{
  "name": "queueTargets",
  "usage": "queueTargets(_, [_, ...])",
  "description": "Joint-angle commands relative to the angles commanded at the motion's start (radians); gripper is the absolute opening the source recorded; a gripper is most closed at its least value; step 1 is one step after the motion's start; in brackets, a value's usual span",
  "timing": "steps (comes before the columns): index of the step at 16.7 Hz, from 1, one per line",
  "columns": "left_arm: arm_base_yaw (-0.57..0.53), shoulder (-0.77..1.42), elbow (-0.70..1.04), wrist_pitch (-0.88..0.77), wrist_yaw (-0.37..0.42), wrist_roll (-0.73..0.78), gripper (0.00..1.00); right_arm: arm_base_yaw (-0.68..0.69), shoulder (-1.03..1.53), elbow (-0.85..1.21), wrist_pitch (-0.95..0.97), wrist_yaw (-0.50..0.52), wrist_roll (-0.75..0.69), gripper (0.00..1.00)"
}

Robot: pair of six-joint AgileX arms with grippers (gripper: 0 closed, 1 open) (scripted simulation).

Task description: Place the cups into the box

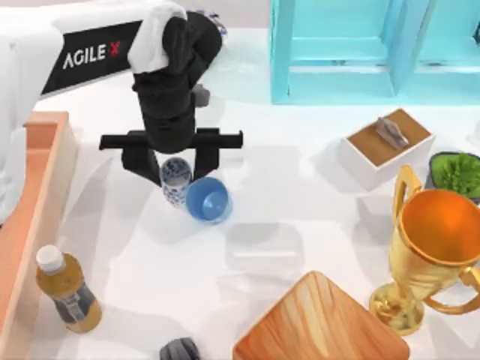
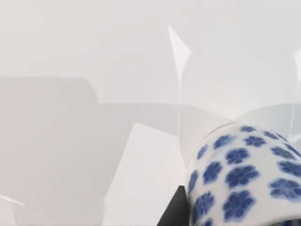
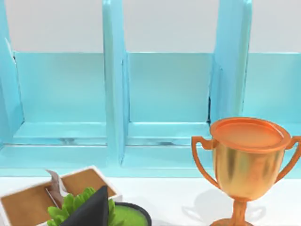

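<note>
Right of the peach box (image 1: 30, 187), mid-table | left gripper (image 1: 174, 161) holds floral cup (image 1: 175, 180), jaws closed on its sides | blue tumbler (image 1: 207, 199) touches it | glazed, light, slippery (likely fragile): pinch mid-wall | right arm idle beside the trophy (image 3: 244, 160).

A plain white table (image 1: 300, 225) fills the scene, evenly lit, with soft grey shadows beneath the objects on it. At about one o'clock stands a light turquoise shelf unit (image 1: 352, 52) with upright dividers forming open compartments, and a pale wall (image 3: 169, 23) behind it.
</note>
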State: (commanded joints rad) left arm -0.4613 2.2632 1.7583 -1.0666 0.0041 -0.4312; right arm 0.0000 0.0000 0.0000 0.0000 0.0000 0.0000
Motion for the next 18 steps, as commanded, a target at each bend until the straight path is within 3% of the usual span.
queueTargets(6, [0.005, -0.007, 0.004, -0.004, 0.000, 0.004, 0.00, 0.000, 0.000, 0.000, 0.000, 0.000, 0.000, 1.00])
queueTargets(14, [0.206, -0.167, 0.104, -0.272, -0.001, 0.203, 0.00, 0.000, 0.000, 0.000, 0.000, 0.000, 0.000, 1.00])
queueTargets(18, [0.226, -0.186, 0.113, -0.292, 0.000, 0.223, 0.00, 0.000, 0.000, 0.000, 0.000, 0.000, 0.000, 1.00])
